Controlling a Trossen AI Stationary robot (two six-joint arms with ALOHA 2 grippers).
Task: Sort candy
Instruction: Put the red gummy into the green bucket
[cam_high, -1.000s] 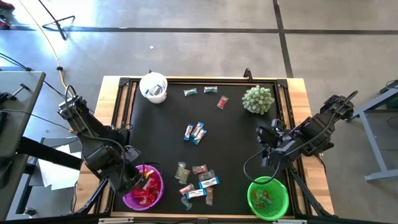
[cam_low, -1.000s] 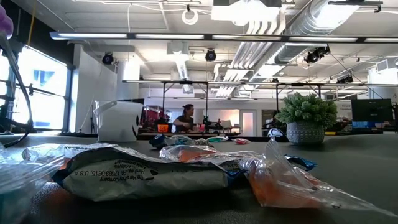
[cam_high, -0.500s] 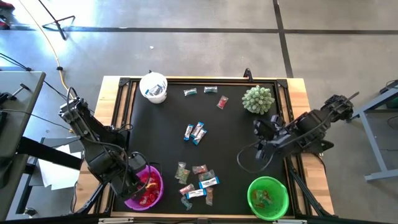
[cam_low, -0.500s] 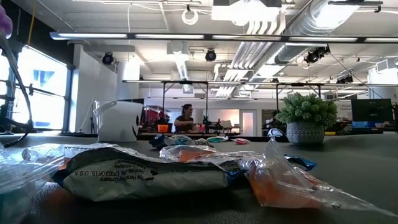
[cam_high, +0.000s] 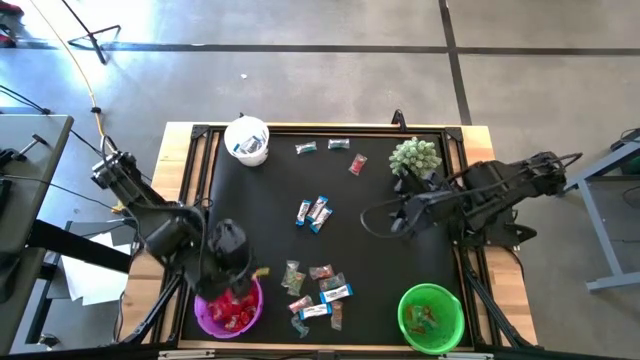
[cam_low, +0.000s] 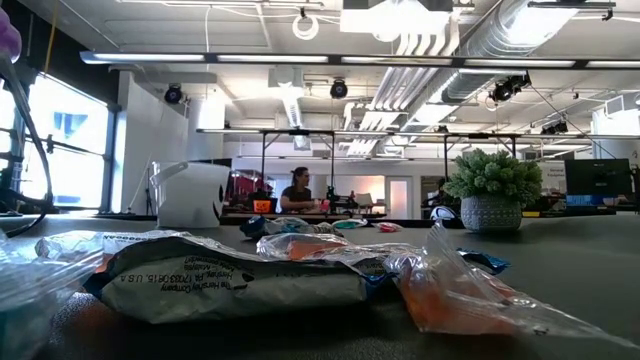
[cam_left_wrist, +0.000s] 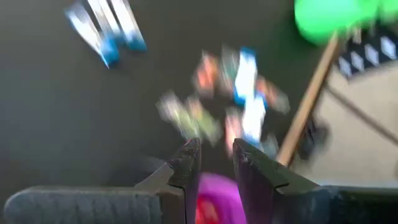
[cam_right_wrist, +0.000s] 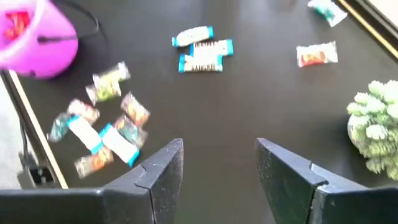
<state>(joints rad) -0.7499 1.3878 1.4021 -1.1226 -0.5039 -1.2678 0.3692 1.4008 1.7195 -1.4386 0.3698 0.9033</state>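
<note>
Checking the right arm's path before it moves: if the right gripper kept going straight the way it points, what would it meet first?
Probably the trio of blue-and-white mini bars: the open right gripper faces them across bare black mat, though depth is hard to judge.

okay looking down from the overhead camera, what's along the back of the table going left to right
White cup → green-wrapped candy → blue-and-white candy → red candy → spiky green plant.
</note>
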